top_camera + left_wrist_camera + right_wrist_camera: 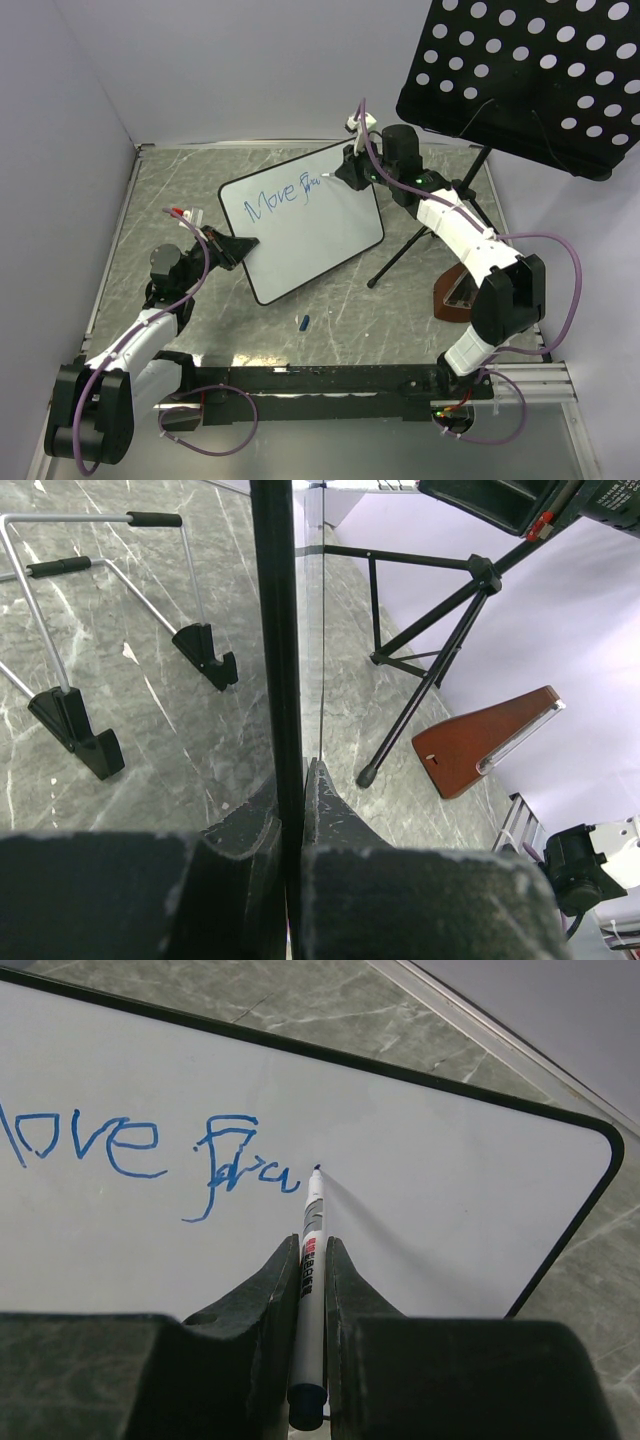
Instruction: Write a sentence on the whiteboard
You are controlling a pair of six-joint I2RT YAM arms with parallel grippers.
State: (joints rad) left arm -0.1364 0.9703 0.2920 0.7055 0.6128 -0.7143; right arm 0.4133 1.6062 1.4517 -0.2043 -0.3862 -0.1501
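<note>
Your left pincer (296, 780) is clamped on the left rim of the whiteboard (300, 230) at mid-surface (400, 300). Your right pincer (312, 1255) is clamped on the marker (313, 1210), tip beside the sentence (150, 1145). Judge it light, stiff and slick: hold the rim, press gently.

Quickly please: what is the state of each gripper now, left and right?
Left gripper: closed on the edge of the whiteboard.
Right gripper: closed on a marker, tip at the whiteboard.
</note>
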